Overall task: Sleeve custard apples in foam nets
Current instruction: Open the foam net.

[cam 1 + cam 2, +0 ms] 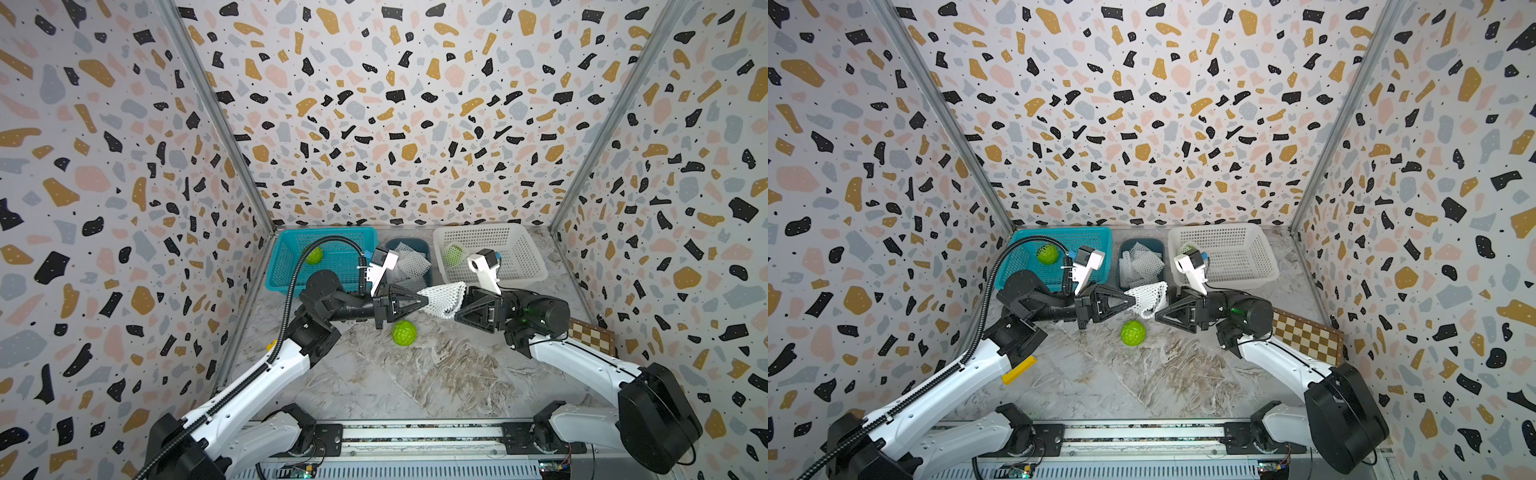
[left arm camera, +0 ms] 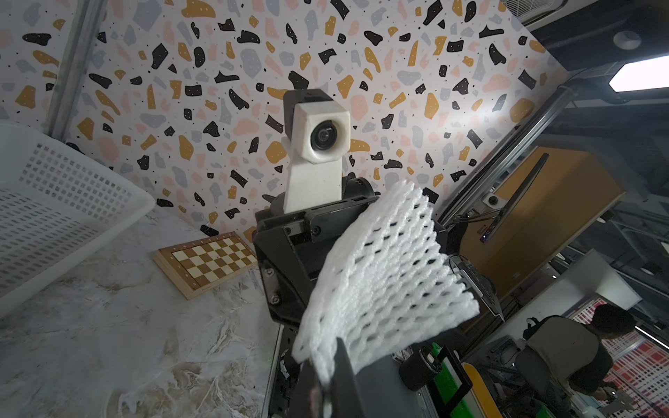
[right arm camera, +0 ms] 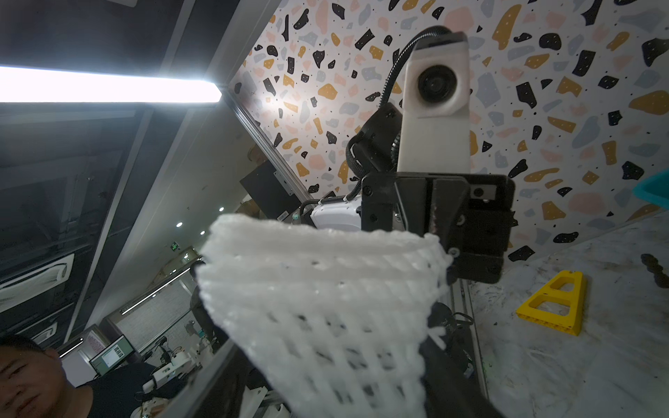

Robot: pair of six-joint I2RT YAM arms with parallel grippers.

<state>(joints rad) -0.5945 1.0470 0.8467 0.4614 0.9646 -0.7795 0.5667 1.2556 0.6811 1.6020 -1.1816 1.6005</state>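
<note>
The two arms meet nose to nose over the middle of the marble tabletop (image 1: 415, 374), with one foam net (image 1: 442, 297) strung between them above the surface. The left gripper (image 1: 423, 300) is pinched tight on the net's narrow end; from the left wrist the mesh (image 2: 383, 275) fans out from that closed tip. The net's wide end is drawn over the tips of the right gripper (image 1: 455, 308), whose jaws stand well apart, and from the right wrist the mesh (image 3: 318, 300) hides most of them, so I can't tell how far in they reach.

Just below the left gripper, a bare custard apple (image 1: 404, 332) sits on the marble, clear of the net. A second custard apple (image 1: 313, 255) lies in the teal basket (image 1: 286, 245) at the back left. A third fruit (image 1: 453, 254) is in the white lattice basket (image 1: 519, 253) at the back right, looking pale, as if meshed. Between the baskets a dark bin (image 1: 409, 243) holds the spare foam nets (image 1: 409, 262).

A wooden chessboard (image 1: 1304, 332) lies by the right wall, and a yellow plastic piece (image 1: 1019, 369) lies near the left arm
</note>
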